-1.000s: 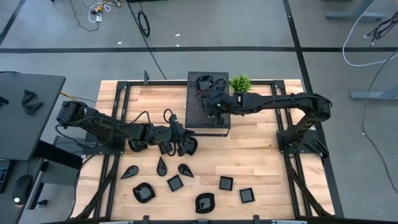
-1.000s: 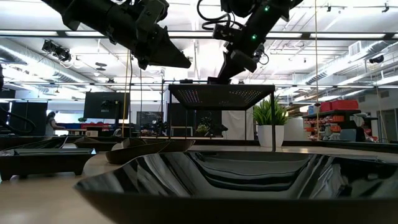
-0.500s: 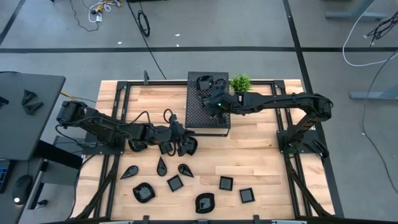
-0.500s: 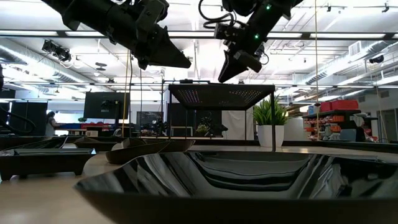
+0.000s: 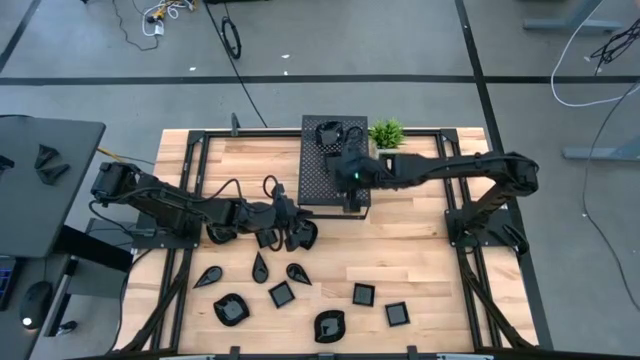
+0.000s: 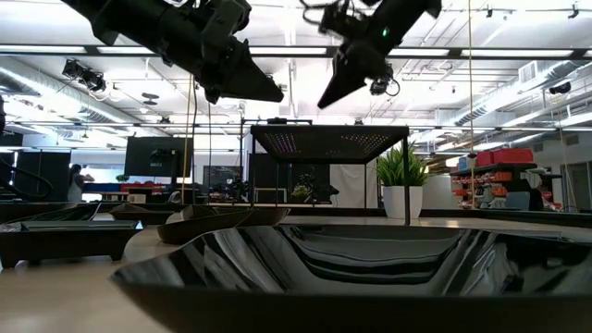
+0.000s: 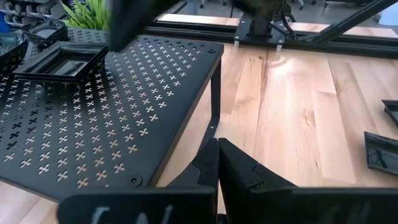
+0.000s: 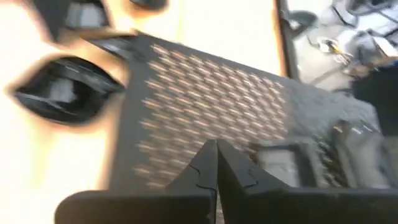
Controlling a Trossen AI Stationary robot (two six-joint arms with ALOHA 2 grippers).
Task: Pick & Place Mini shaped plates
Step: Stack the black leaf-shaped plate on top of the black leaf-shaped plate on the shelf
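Several mini shaped plates lie on the wooden table near its front edge, among them a teardrop one (image 5: 260,266), a square one (image 5: 363,295) and a rounded one (image 5: 329,325). Another square plate (image 5: 328,131) (image 7: 62,59) sits on the middle of the black perforated box (image 5: 320,188). My right gripper (image 5: 340,168) (image 6: 322,104) hovers shut above the box top, holding nothing. My left gripper (image 5: 296,226) (image 7: 217,152) is shut and raised off the table by the box's near left corner. A rounded plate (image 5: 306,236) (image 8: 62,93) lies on the table below it.
A small green potted plant (image 5: 386,132) stands at the box's far right corner. The box stands on thin legs (image 7: 213,93) with room under it. Bare wood lies to the right of the box and between the box and the front row of plates.
My right gripper has risen off the box top, swung a little toward the table's near edge, and its fingers have come together. The square plate stays on the box. My left arm has kept still.
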